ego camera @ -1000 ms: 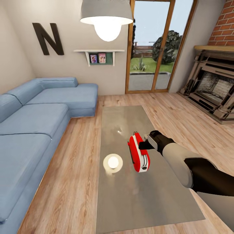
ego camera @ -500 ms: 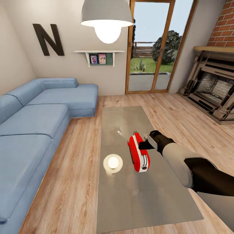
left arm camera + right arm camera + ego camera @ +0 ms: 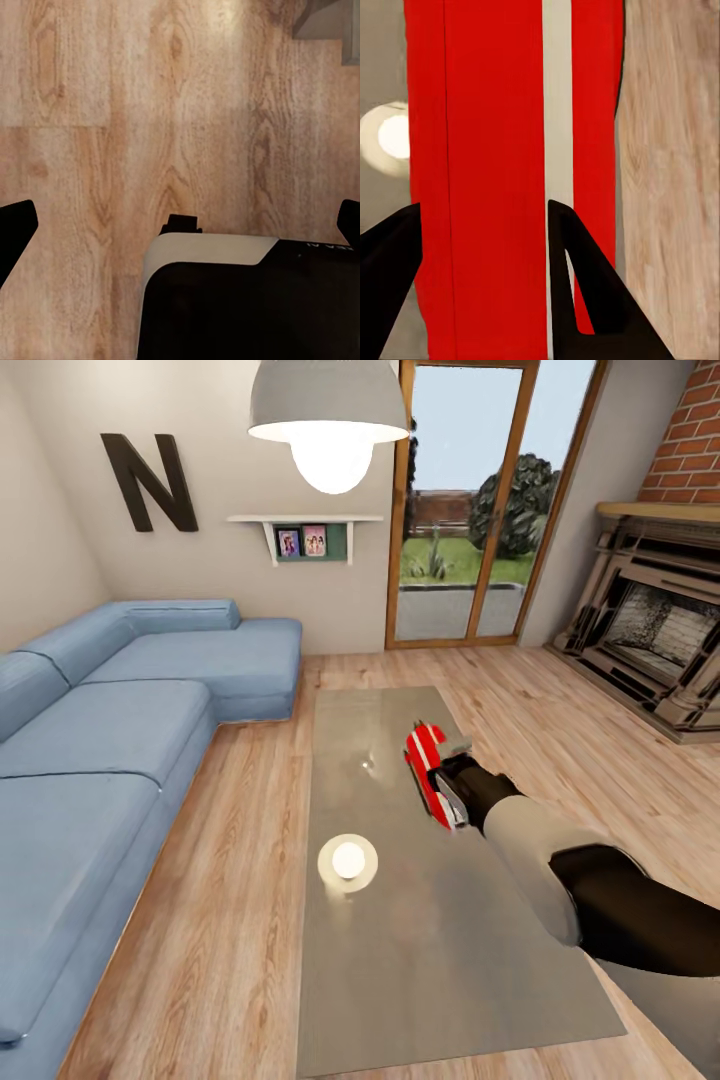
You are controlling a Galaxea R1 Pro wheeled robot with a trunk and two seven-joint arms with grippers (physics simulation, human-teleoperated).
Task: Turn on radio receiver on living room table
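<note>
- Radio receiver [image 3: 428, 773] held in the air above the far right part of the coffee table [image 3: 400, 960], tilted edge-on, close to the table's right edge.
- Right gripper [image 3: 447, 788] holding the radio between its fingers; in the right wrist view red casing with white trim [image 3: 502, 172] between the two dark fingers [image 3: 585, 285], set around it at moderate width. Contact firm or loose: cannot tell.
- Left gripper [image 3: 180, 225] aimed at bare wooden floor [image 3: 112, 112], finger tips at the frame edges, spread wide, holding nothing.
- Task progress, judged: reach done, hand on the radio; no sign of switch or dial engaged, no indicator visible. Switching on apparently left to do.
- Table top glossy grey-beige, lamp reflection [image 3: 347, 860] as a bright disc near the middle.
- Room: blue sectional sofa [image 3: 100, 740], dark "N" [image 3: 147, 480] on the wall, pendant lamp [image 3: 329, 420], glass doors [image 3: 470, 510], brick fireplace [image 3: 660, 640].
</note>
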